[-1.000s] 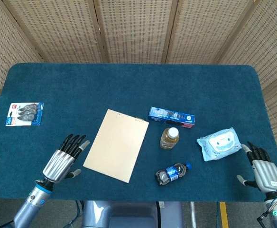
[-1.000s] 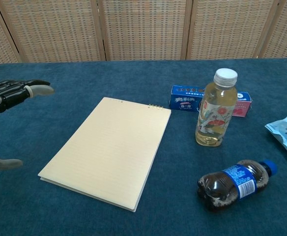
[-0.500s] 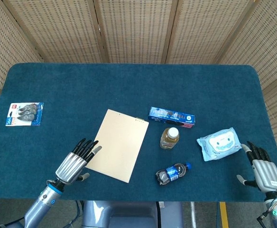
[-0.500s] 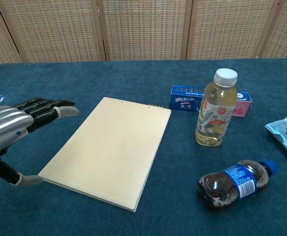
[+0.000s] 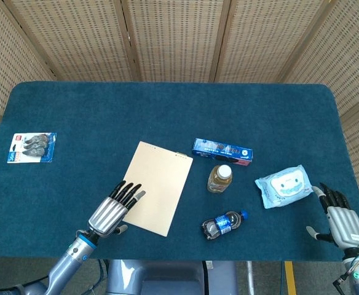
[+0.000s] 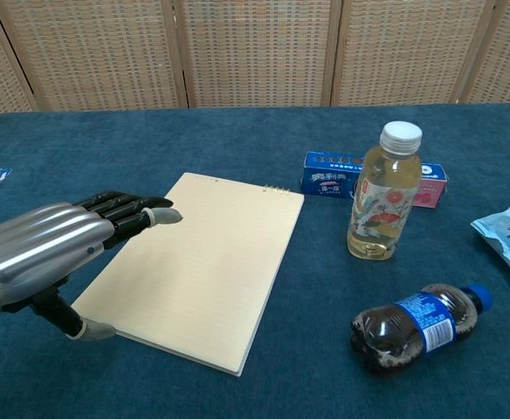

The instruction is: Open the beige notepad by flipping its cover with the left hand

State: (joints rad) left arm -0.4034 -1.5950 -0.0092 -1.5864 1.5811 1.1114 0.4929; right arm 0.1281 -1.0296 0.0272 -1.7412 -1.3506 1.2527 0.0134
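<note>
The beige notepad (image 5: 155, 184) (image 6: 207, 271) lies flat and closed in the middle of the blue table, its binding at the far end. My left hand (image 5: 113, 210) (image 6: 50, 249) is open, fingers stretched out over the notepad's near left corner; its fingertips (image 6: 155, 215) hover above the left edge, and the thumb (image 6: 89, 330) points down by the near corner. I cannot tell whether it touches the cover. My right hand (image 5: 340, 221) rests open at the table's front right, holding nothing.
A blue box (image 5: 222, 150) (image 6: 334, 179), an upright yellow drink bottle (image 5: 219, 178) (image 6: 382, 192) and a dark cola bottle lying down (image 5: 224, 224) (image 6: 416, 327) stand right of the notepad. A wipes pack (image 5: 284, 184) sits far right. A clip packet (image 5: 32, 147) lies far left.
My left hand has moved right and down, from beside the notepad's left side to over its near left corner. The notepad and my right hand have not moved.
</note>
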